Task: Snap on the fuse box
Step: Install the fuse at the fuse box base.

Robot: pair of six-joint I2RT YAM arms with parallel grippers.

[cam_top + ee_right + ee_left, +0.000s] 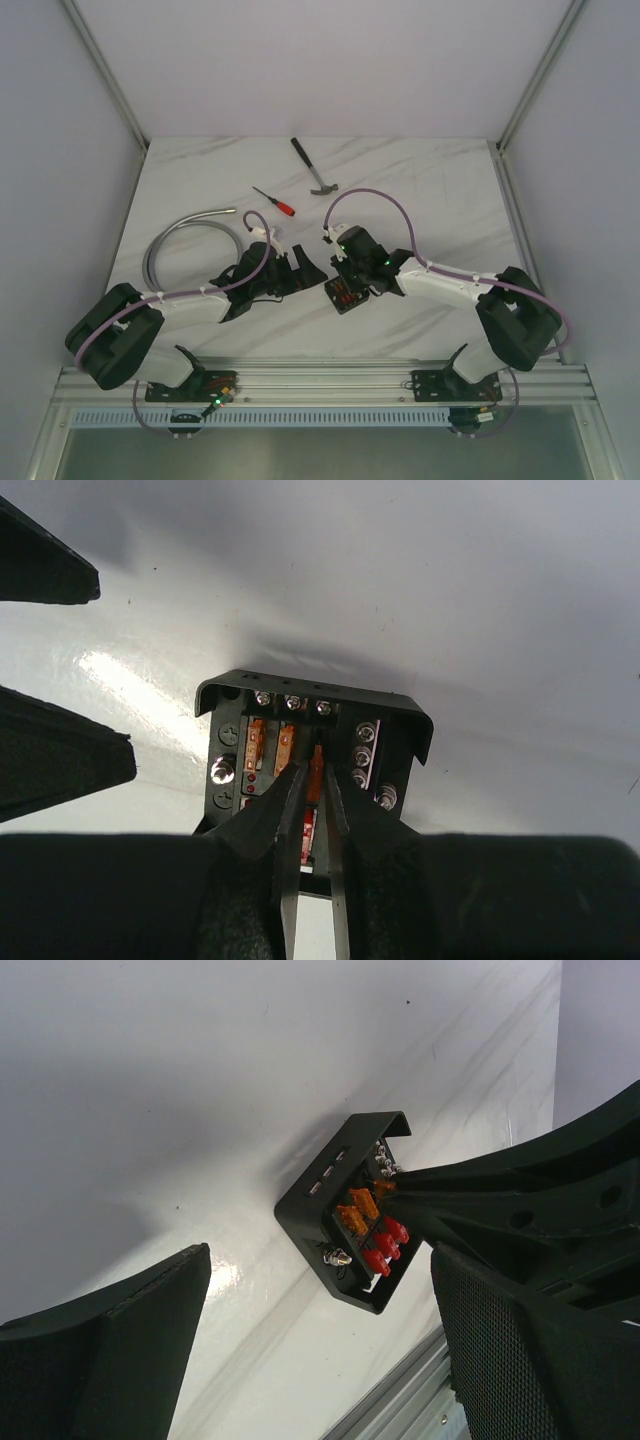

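Observation:
The fuse box is a small black square box lying open-face up on the white table, between the two grippers. It holds orange and red fuses in rows. My right gripper reaches down into the box with its jaws pinched on an orange fuse standing in the third slot. My left gripper is open and empty, just left of the box. Its fingers show at the left of the right wrist view.
A hammer and a red-handled screwdriver lie at the back of the table. A grey flexible hose curves at the left. An aluminium rail runs along the near edge, in front of the box.

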